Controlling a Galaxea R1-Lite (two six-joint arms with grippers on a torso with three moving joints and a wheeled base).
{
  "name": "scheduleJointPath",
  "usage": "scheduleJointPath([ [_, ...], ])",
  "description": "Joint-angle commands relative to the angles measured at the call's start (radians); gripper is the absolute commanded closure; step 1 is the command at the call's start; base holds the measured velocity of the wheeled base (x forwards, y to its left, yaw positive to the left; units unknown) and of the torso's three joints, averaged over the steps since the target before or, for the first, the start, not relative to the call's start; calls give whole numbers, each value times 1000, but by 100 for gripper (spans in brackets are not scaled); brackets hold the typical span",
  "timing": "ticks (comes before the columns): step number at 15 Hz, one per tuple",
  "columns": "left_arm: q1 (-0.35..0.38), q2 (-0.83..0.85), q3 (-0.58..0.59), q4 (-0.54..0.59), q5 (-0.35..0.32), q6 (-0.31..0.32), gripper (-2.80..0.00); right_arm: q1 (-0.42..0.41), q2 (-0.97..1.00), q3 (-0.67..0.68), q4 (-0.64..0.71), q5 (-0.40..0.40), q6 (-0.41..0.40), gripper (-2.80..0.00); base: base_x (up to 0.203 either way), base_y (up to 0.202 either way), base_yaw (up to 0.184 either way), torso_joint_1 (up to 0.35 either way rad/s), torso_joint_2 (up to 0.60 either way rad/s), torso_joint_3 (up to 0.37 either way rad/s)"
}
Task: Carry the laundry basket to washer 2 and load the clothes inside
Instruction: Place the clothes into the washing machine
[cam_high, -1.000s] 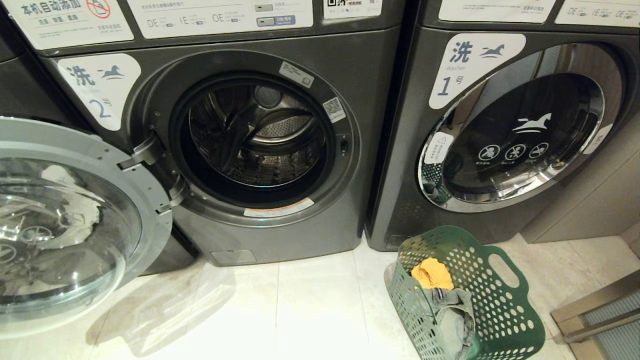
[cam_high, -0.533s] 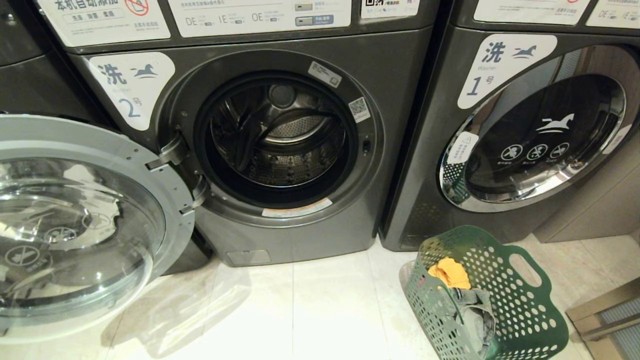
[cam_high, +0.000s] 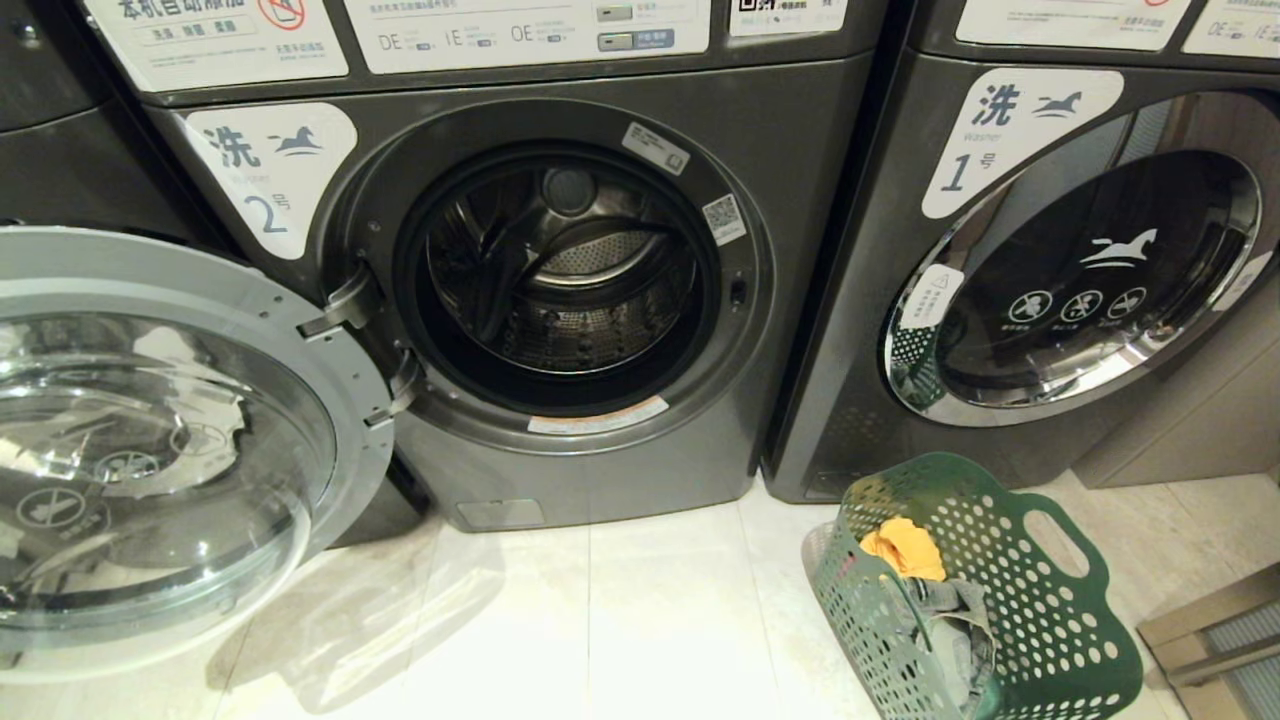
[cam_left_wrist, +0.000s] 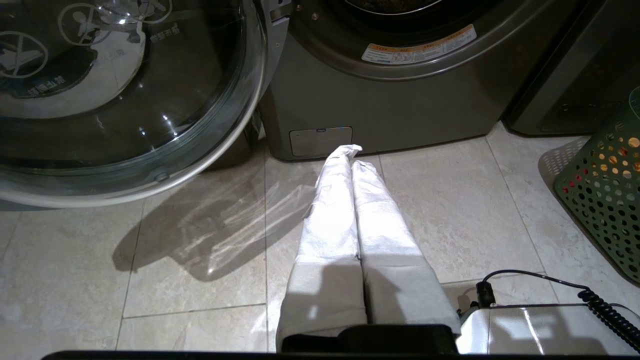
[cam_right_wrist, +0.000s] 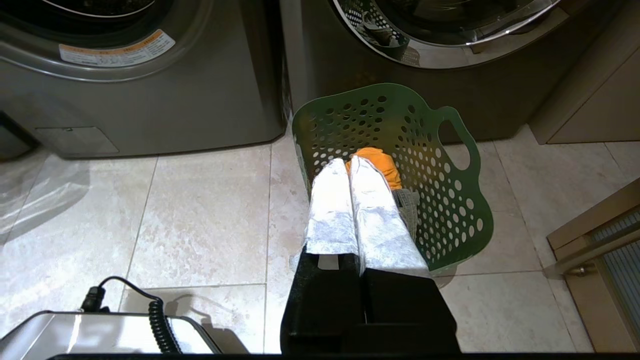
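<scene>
Both grippers are pressed together and hold nothing: the left gripper (cam_left_wrist: 351, 152) over bare tile, the right gripper (cam_right_wrist: 348, 162) above the laundry basket (cam_high: 1040, 600) (lower right, clothes (cam_high: 925, 585) inside). Washer 2 (cam_high: 560, 270) fills the centre, its door (cam_high: 150, 440) swung open at left.

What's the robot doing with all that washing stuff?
Nothing is being handled right now. The green laundry basket sits on the floor in front of washer 1, with the clothes inside it. Washer 2 has its door swung wide open, and its drum looks empty. The left gripper and right gripper are both shut and empty, the right one above the basket.
</scene>
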Motion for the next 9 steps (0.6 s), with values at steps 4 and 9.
scheduleJointPath([
  [4,1,2,-1,2,-2,7,0,2,2,0,0,0,0,0,0,0,0,0,0,0],
  [9,1,2,-1,2,-2,7,0,1,2,0,-1,0,-2,0,0,0,0,0,0,0],
])
